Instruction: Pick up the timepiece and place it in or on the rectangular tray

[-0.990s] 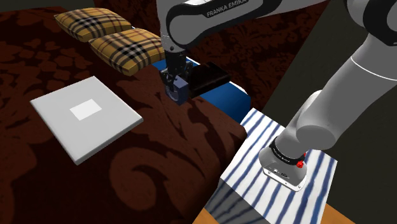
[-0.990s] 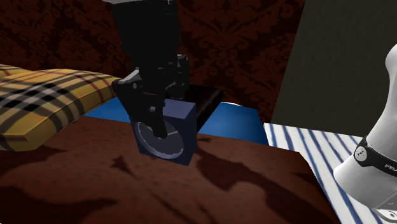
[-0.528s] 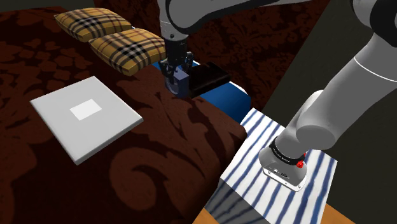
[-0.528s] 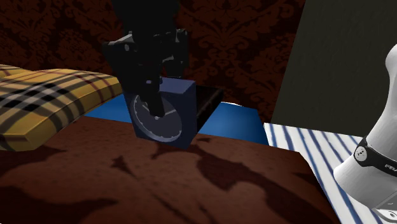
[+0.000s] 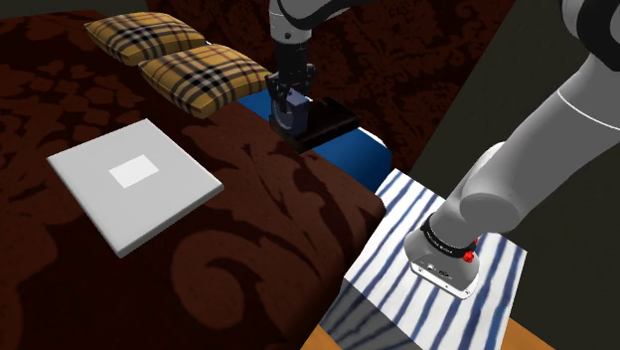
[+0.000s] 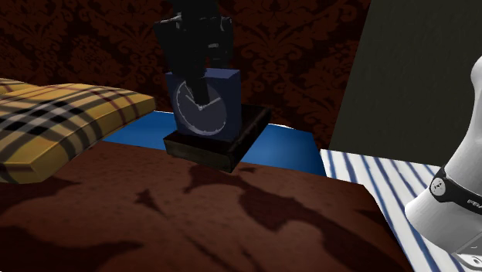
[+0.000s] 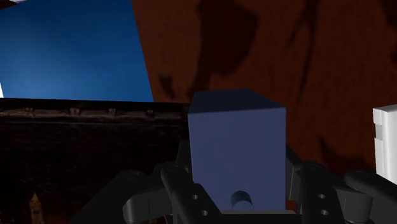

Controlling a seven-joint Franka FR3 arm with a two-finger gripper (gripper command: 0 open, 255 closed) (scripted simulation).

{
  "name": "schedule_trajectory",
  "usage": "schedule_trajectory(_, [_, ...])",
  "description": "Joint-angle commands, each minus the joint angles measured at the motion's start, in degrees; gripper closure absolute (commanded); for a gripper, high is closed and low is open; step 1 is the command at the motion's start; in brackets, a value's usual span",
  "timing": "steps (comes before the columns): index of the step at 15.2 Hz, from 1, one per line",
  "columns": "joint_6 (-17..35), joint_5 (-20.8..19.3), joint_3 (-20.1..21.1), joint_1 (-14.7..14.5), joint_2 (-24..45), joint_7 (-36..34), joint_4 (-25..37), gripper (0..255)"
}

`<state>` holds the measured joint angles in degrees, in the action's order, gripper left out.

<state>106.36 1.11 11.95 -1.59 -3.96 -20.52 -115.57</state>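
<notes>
1. Since a second ago the gripper has carried the clock up off the dark red bedspread and toward the shoulder view's right, over the tray.
2. My gripper is clamped on the clock; one finger crosses the dial.
3. On the wrist view the clock sits squarely between the fingers, both pressed against its sides.
4. The clock stands upright, low over the near end of the dark tray; I cannot tell whether it touches.
5. The tray lies on a blue surface, beside two plaid cushions.
6. A white square slab lies well apart on the bedspread.
</notes>
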Motion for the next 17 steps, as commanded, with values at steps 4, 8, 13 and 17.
schedule_trajectory(4, [-1.0, -1.0, -3.7, 3.3, 0.2, 6.7, 1.1, 255])
schedule_trajectory(8, [-1.8, -1.8, -6.5, 5.8, 1.4, 11.8, 3.2, 255])
schedule_trajectory(13, [-3.0, -2.7, -9.8, 9.0, 4.1, 18.1, 7.2, 255])
schedule_trajectory(17, [-1.8, -2.8, -10.5, 9.7, 5.1, 19.4, 7.1, 255])
